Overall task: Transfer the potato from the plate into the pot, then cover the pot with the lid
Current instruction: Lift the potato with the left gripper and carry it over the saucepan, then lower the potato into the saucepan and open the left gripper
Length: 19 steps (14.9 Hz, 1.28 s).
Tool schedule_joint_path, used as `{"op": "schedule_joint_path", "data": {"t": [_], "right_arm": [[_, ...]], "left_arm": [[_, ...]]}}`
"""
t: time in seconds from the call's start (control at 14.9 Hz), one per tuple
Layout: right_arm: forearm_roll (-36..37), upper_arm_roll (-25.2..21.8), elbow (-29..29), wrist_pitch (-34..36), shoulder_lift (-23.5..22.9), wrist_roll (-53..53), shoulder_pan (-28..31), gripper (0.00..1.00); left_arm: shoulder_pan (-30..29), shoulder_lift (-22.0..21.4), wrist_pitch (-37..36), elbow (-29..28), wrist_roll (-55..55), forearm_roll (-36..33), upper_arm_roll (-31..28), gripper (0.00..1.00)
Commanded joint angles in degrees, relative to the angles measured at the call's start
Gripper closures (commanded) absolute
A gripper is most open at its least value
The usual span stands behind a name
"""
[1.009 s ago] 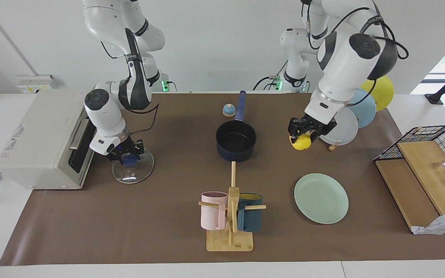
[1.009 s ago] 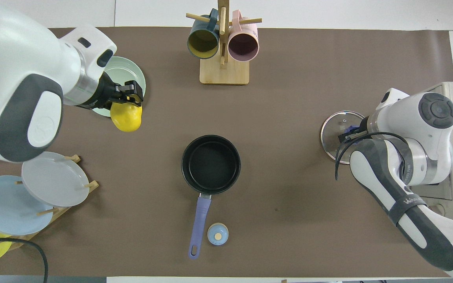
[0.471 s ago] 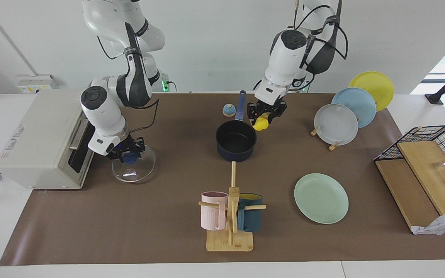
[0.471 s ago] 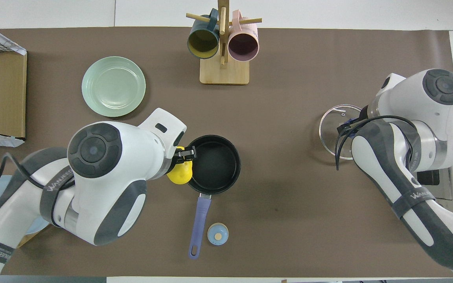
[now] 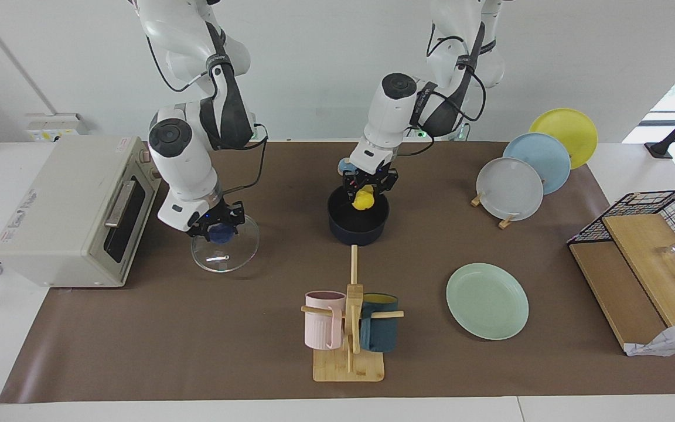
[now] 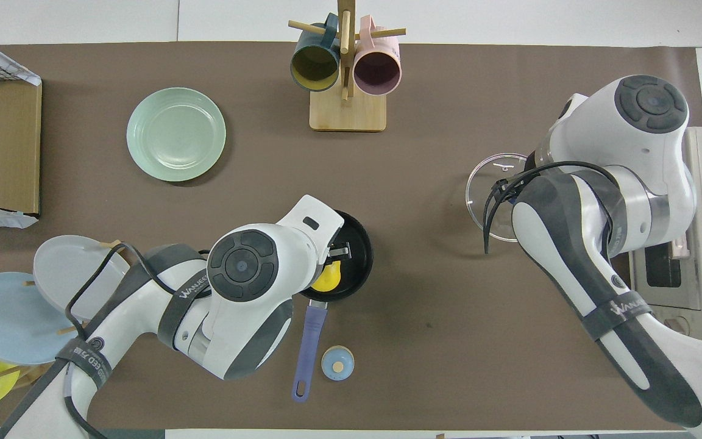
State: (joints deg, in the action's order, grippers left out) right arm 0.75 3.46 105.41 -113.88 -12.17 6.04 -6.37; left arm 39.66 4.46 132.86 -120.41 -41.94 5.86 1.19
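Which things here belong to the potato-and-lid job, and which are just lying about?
In the job:
potato, held over the pot by the left gripper
lid, lifted by the right gripper
plate, now bare

Lying about:
toaster oven
mug rack
plate rack
domed knob
wire basket

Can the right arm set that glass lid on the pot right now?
Probably not yet: the left gripper holds the potato over the pot, blocking the way for the right gripper with the lid.
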Motion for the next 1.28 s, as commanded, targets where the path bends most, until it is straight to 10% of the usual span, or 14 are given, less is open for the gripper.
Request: {"op": "schedule_joint_path", "data": {"t": [0.0,1.21], "right_arm": [[-0.92,0.32,-3.8,2.52,-1.63,-0.24,0.66,1.0],[-0.92,0.67,-5.57,3.23,-2.33,-1.47,-0.57,1.0]], "left_arm": [[1.03,0.54,1.26,-0.61,-0.25,-1.46,-1.11,1.0],[4.11,4.07,11.55,-6.15,-3.15,-7.44,-1.28,1.0]]}}
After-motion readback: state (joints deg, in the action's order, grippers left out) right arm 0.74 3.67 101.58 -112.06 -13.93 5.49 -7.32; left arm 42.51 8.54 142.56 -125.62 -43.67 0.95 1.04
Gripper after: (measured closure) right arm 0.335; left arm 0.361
